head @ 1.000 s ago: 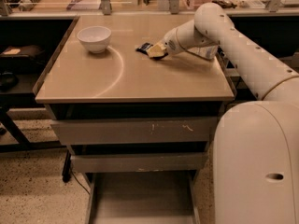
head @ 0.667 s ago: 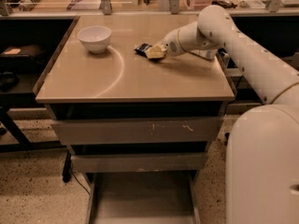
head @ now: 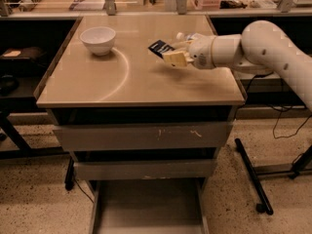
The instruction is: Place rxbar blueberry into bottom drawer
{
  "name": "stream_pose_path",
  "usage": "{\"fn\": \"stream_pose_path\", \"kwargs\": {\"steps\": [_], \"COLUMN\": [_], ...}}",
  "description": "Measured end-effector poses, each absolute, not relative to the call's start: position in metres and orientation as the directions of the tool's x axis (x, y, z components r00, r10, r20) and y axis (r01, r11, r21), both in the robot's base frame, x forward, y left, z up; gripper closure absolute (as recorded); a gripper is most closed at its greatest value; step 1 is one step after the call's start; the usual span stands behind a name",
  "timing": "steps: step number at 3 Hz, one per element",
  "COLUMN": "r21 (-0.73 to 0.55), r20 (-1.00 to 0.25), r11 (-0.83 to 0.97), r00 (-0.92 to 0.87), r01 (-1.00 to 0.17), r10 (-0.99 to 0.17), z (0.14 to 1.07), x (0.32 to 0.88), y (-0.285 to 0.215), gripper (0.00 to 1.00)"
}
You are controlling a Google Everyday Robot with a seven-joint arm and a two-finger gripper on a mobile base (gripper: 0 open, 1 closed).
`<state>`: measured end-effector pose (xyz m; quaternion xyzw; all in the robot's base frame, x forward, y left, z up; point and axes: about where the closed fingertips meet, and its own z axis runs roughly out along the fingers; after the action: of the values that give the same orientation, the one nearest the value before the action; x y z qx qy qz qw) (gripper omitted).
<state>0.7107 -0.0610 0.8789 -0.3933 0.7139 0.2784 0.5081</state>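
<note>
Camera view, looking down on table (head: 141,84) and drawer stack.

Gripper (head: 169,56) out over right half of tabletop, carried in from right on white arm (head: 265,43). Closed on rxbar (head: 159,47), pinching one end; rest of dark wrapper sticks out left of fingers, tilted. Judging by shadow on tabletop under wrist, held clear of surface rather than resting on it.

White bowl (head: 98,39) well to left of gripper, apart from everything. Clear bottle (head: 184,36) just behind gripper, mostly hidden by wrist. Two upper drawers (head: 141,136) shut, below gripper and nearer camera. Bottom drawer (head: 146,206) lowest of all, pulled out, bare grey floor showing; well below gripper and a little to its left.

Handling, as a guess: very light, flat, not fragile; slick foil wrapper over a firm but slightly bendable bar. Best taken across narrow width, pads on the two flat faces. An end grip such as this probably leaves the long free part able to pivot or slide under quick moves, so worth a firm squeeze and a slow descent. Thin profile should drop flat into shallow tray without bouncing; release low over floor, clear of side walls.
</note>
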Motion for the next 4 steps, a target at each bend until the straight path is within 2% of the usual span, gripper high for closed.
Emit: {"fn": "stream_pose_path", "kwargs": {"steps": [2,4], "r21": [-0.012,-0.012], "r20": [-0.910,-0.910], "r11": [0.627,0.627], "r00": [-0.251,-0.251], "r01": [-0.779,-0.779], "r10": [-0.329,-0.329], "z": [0.808,0.810], "x": [0.607,0.608], "y": [-0.117,-0.116], "gripper": [1.00,1.00]}}
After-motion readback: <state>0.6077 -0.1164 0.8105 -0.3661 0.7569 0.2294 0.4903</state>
